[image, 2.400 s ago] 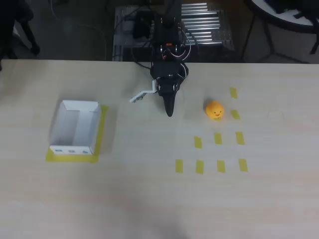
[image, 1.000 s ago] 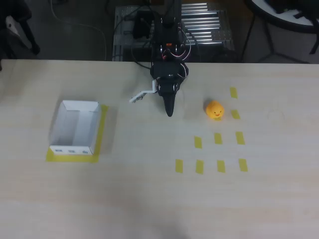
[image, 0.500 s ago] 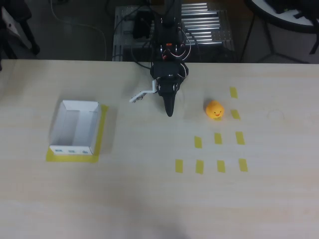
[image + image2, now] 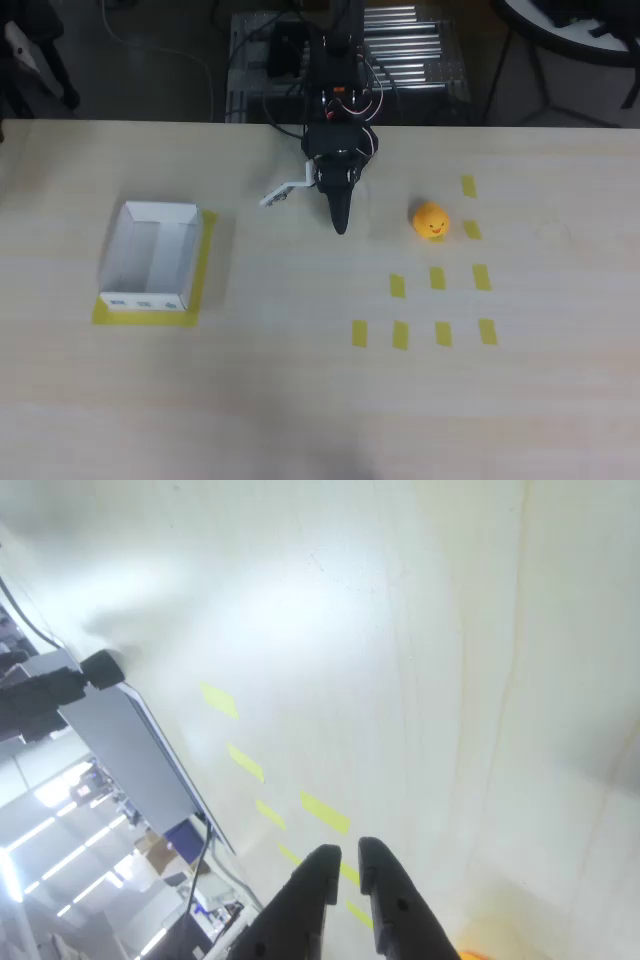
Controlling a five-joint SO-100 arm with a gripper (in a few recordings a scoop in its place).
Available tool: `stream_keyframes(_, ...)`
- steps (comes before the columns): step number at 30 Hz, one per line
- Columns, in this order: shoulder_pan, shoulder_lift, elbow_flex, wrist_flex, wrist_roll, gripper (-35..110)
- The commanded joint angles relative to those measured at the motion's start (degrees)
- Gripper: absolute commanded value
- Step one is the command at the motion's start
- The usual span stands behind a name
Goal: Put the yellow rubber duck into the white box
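Note:
The yellow rubber duck [image 4: 431, 221] sits upright on the pale wooden table, right of centre in the overhead view; an orange sliver of it [image 4: 482, 946] shows at the bottom of the wrist view. The white box [image 4: 146, 301] stands open-topped at the left on a yellow tape patch. My black gripper [image 4: 340, 228] points down the picture between them, a short way left of the duck and apart from it. In the wrist view the gripper [image 4: 347, 852] has its two black fingers pressed nearly together with nothing between them.
Several small yellow tape rectangles [image 4: 437, 278] lie below and right of the duck. A white bracket [image 4: 283, 191] juts from the arm toward the left. The table's far edge runs behind the arm base, with cables and a metal rack [image 4: 400, 50] beyond.

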Motion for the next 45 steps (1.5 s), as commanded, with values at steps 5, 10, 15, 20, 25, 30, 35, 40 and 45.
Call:
stream_keyframes(5,0.09,2.99,0.97,-1.58,0.53,0)
stream_keyframes(10,-0.09,2.99,0.97,-1.58,0.53,0)
stream_keyframes(15,0.0,2.9,1.41,-3.78,-2.99,0)
stream_keyframes(20,0.26,-0.88,-2.37,-5.45,-3.78,0)
stream_keyframes(25,-0.44,-6.94,-11.51,-3.43,-4.22,0)
stream_keyframes(30,0.44,-15.56,-21.53,-3.34,-6.42,0)
stream_keyframes(35,2.2,-24.61,-31.46,-0.79,-8.44,0)
stream_keyframes(40,2.11,-32.96,-41.57,3.69,-16.52,0)
stream_keyframes(45,0.35,-39.38,-48.96,10.55,-16.7,2)
